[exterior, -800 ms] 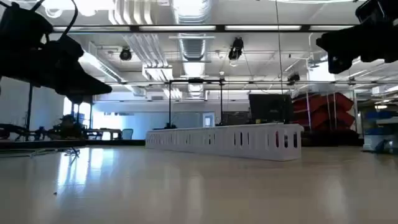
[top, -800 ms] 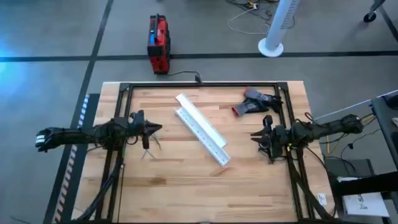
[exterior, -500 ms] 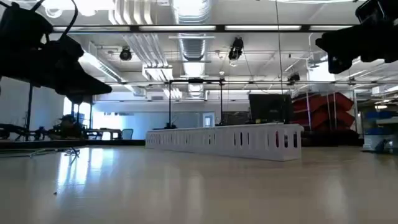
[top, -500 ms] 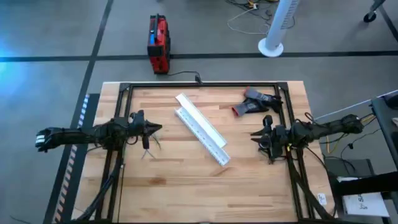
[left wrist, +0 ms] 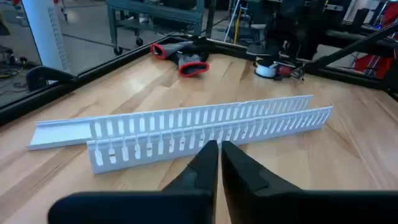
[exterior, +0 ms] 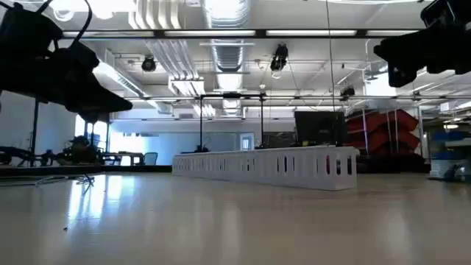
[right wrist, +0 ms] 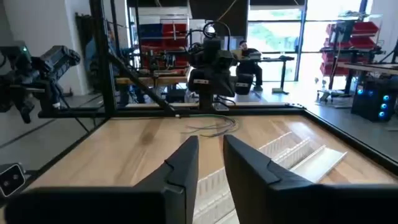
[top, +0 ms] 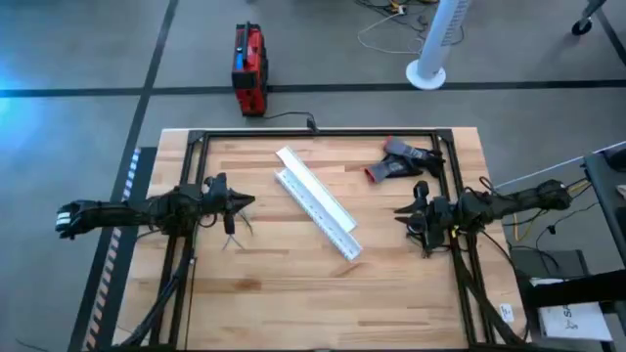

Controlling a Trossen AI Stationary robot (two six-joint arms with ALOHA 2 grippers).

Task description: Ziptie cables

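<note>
The left gripper (top: 251,202), fingers nearly together and empty, hovers near the table's (top: 293,303) left edge just above the cables (top: 235,233), seemingly poised to gather them, while the right gripper (top: 399,211) waits, slightly parted, near the right edge.

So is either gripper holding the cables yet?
No: the cables lie loose on the table under the left gripper, and the right gripper is empty.

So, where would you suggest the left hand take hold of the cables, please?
I'd take the cables at the middle of the bundle, where the strands lie closest, coming straight down from above with the left hand. They lie limp and flat on the table, so a side approach would probably just push them along.
</note>
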